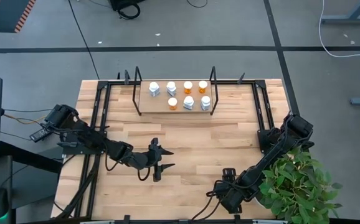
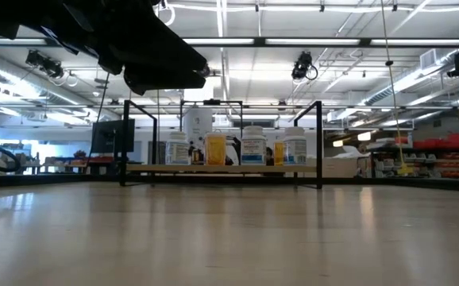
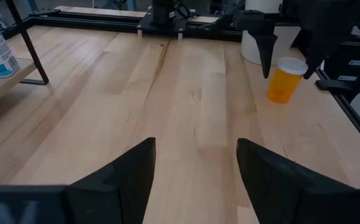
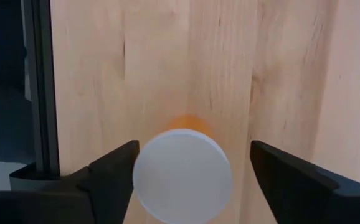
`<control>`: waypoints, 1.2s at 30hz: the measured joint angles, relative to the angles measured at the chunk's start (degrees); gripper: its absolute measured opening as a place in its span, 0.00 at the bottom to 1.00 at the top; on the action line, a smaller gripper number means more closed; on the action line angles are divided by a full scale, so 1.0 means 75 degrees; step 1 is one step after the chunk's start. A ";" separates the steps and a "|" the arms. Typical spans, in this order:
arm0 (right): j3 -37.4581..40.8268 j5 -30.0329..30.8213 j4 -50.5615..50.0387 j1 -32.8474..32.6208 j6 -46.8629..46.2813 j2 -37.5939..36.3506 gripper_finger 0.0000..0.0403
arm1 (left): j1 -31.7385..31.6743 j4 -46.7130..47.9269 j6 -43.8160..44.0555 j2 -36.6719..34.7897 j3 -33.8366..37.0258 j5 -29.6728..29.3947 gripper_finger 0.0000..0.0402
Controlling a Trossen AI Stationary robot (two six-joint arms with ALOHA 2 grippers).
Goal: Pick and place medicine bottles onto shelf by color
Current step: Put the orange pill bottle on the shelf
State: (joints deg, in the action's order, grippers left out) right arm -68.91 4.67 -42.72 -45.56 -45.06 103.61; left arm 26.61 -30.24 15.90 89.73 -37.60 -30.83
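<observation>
Orange bottle [image 4: 181,171] stands upright on the desk [image 4: 279,74] near its front right edge, directly under my right gripper [image 4: 192,174], whose fingers are spread either side of the white cap without touching. I should descend straight, centre, then close on the body below the cap. Left gripper [image 1: 159,159] waits spread mid-desk. Shelf [image 1: 144,106] at the far side holds seven bottles [image 1: 187,86].

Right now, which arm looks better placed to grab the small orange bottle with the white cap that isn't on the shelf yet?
The right. Its gripper hangs directly over the small orange bottle with the white round cap, open fingers either side. The left gripper sits open farther off, mid-table.
</observation>
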 joint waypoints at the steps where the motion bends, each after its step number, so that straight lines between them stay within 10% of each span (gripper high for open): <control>1: -0.0003 0.0000 -0.0002 0.0000 0.0000 0.0000 0.75 | 0.0000 0.0000 0.0000 0.0000 0.0000 0.0000 0.58; 14: -0.0003 0.0000 -0.0047 0.0006 0.0006 -0.0003 0.54 | 0.0000 0.0000 0.0000 0.0000 0.0000 0.0000 0.57; 36: -0.0345 -0.0414 -0.0118 0.0973 0.1169 -0.0009 0.57 | 0.0162 0.0403 -0.0090 -0.0011 -0.0002 0.0003 0.57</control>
State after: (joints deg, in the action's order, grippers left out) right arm -71.49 1.56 -43.61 -38.27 -36.29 103.55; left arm 27.83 -27.21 15.22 89.65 -37.62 -30.81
